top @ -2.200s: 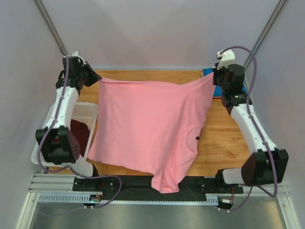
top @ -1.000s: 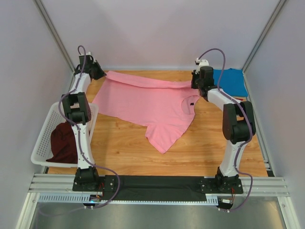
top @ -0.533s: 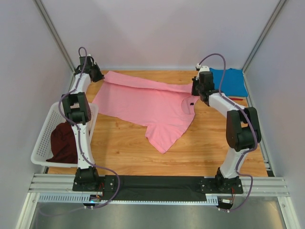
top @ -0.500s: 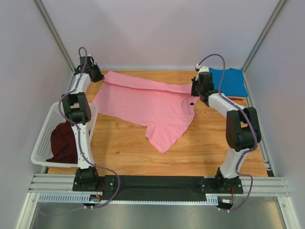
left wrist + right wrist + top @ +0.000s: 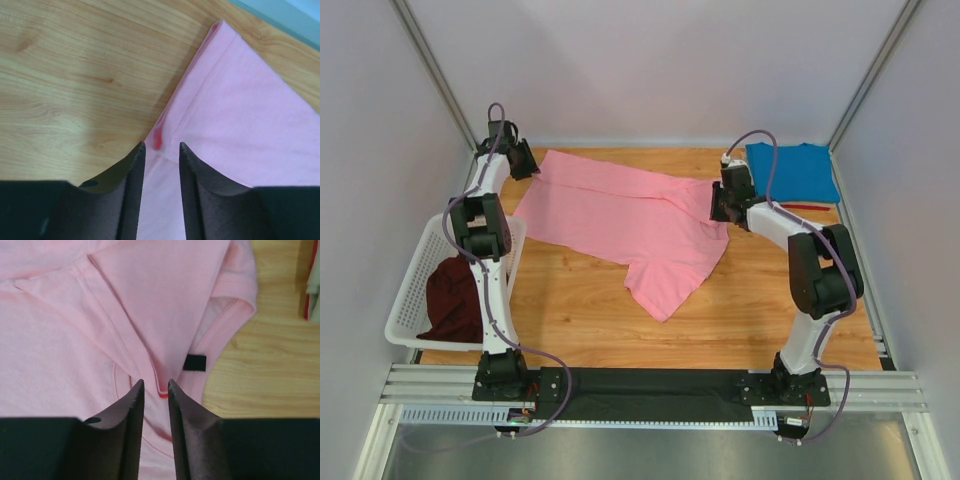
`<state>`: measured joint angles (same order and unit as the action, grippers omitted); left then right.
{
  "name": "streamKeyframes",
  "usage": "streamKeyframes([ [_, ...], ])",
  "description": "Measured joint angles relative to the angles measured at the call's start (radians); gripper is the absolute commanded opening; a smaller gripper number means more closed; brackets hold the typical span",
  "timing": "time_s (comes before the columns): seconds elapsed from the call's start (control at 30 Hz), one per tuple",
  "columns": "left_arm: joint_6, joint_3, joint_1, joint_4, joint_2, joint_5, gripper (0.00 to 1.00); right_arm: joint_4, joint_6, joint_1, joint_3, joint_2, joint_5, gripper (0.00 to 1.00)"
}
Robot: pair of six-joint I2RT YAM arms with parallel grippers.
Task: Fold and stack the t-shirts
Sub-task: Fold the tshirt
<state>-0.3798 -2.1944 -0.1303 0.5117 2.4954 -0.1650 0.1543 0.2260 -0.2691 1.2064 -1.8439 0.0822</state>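
The bright pink t-shirt [image 5: 620, 215] lies spread on the wooden table, its far edge folded over toward the collar. My left gripper [image 5: 523, 162] is at its far left corner. In the left wrist view the jaws [image 5: 161, 145] stand apart over the pink cloth [image 5: 240, 100], a fold tip between them. My right gripper [image 5: 723, 205] sits at the collar side. Its jaws [image 5: 155, 382] are slightly parted around a hem edge of the pink cloth [image 5: 75, 340], beside a black label [image 5: 194, 362]. A folded blue t-shirt [image 5: 795, 170] lies at the far right. The maroon t-shirt [image 5: 455, 290] is in the basket.
The white lattice basket [image 5: 405, 305] stands on the table at its left edge by the left arm. Grey walls close in the back and both sides. Bare wood [image 5: 750, 300] shows in front of the pink shirt, up to the black rail at the near edge.
Both grippers' jaws have parted from shut. My right gripper has come nearer and leftward, laying the shirt's far edge over the collar area. The left arm has come down.
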Motion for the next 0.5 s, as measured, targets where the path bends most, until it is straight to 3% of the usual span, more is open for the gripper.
streamKeyframes([
  [0.23, 0.002, 0.043, 0.005, 0.054, -0.075, 0.017, 0.46, 0.2, 0.148, -0.005, -0.046, 0.106, 0.023, 0.33],
  [0.5, 0.01, 0.272, 0.072, 0.075, -0.427, 0.011, 0.46, 0.29, 0.324, -0.16, -0.209, 0.36, -0.004, 0.33],
])
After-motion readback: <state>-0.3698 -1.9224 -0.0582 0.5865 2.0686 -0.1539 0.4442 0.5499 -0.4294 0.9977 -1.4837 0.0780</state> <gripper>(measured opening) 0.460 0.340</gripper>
